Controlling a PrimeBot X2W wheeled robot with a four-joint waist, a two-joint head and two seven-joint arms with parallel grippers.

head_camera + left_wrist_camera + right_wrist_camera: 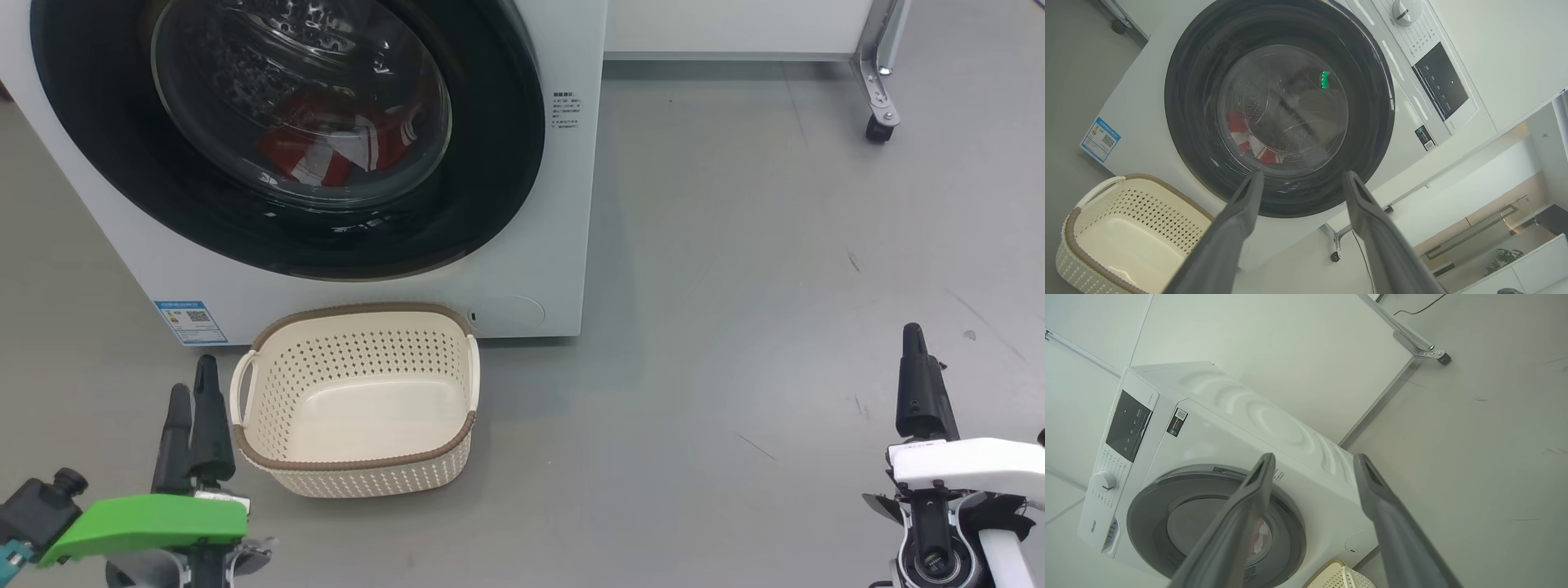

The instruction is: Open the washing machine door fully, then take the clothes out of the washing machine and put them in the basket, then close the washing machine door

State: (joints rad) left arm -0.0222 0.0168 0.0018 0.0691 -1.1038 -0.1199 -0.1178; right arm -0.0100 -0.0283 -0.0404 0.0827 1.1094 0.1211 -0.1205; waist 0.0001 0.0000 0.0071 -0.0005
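Nothing of the task is looking done yet: the washing machine door (490,163) is sitting shut against the washing machine (539,269), and the clothes (343,151) are lying inside the drum, showing red and white through the door's window. The basket (359,311) is standing empty on the floor, just before the machine's lower front edge. The left gripper (1303,174) and the right gripper (1314,457) are both hanging spread wide, holding nothing; opening, unloading and closing are all waiting.
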